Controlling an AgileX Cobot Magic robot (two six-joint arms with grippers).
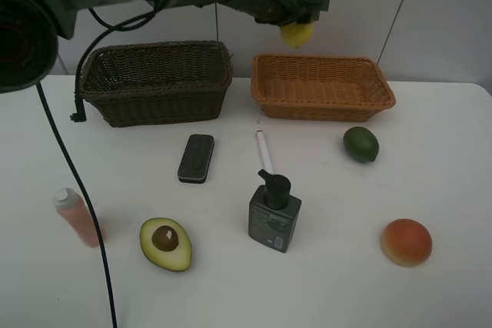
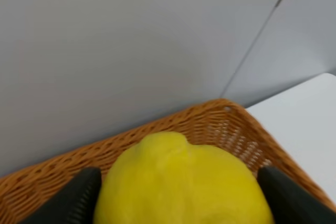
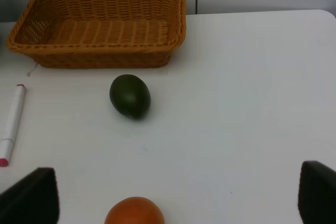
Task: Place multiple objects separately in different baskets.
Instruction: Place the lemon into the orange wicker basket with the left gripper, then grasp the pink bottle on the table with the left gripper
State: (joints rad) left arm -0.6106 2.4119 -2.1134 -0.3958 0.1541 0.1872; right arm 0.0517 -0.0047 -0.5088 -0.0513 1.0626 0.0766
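Tabletop (image 1: 430,182) is white and plain, and it runs up to a pale grey wall (image 1: 446,13) with thin dark seams in it. At the far left a blurred dark part of an arm fills the upper corner. A black cable (image 1: 108,278) hangs from there across the table and passes in front of the pink bottle (image 1: 75,219), so one side of the bottle is partly covered.

Next, near the wall, stands the dark brown basket (image 1: 157,105). The black eraser block (image 1: 196,158) lies in front of it, and the halved avocado (image 1: 165,243) lies nearer to me, cut side up. In the middle lies the white marker (image 1: 264,150), and just before it the dark pump bottle (image 1: 274,214) stands upright; its label is too small to read.

The left gripper (image 2: 184,205) reaches across and clamps the yellow lemon (image 1: 297,34) between its two fingers, in the air above the far rim of the orange-tan basket (image 1: 323,109). In the left wrist view the lower part of the lemon is cut off.

To the right lie the dark green fruit (image 1: 360,144) and the orange-red fruit (image 1: 407,242), well apart. The right gripper (image 3: 173,192) does not show in the high view. Its own camera shows its fingertips spread wide above the table, and only the top of the orange-red fruit.
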